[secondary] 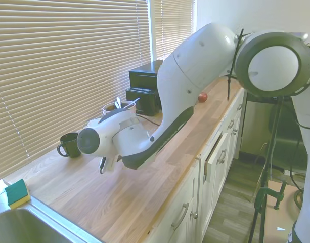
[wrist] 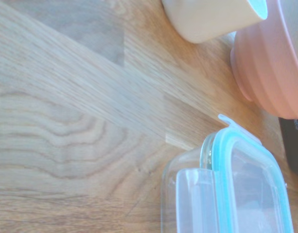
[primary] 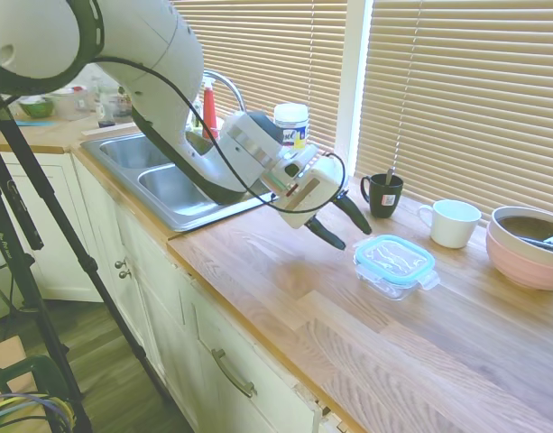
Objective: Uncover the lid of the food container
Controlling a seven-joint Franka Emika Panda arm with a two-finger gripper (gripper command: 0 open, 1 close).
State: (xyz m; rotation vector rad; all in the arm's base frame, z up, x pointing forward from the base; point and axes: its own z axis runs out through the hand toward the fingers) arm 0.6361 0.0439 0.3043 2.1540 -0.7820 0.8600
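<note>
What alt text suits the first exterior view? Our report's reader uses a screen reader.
The open gripper hovers beside the food container, whose lid is on. They are on a wooden counter, with a white mug and a pink bowl behind.

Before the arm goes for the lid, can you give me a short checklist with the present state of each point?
1. End effector open: ok, the fingers stand apart and hold nothing.
2. Lid still on the container: ok, it sits flat on top.
3. Side tabs released: the wrist view shows one tab flipped out; the others cannot tell.
4. Path to the lid free: ok, bare counter lies between end effector and container.
5. Room around the container: ok, the white mug and pink bowl stand apart from it.
6. End effector over the lid: not ok, it is off to the sink side.
</note>
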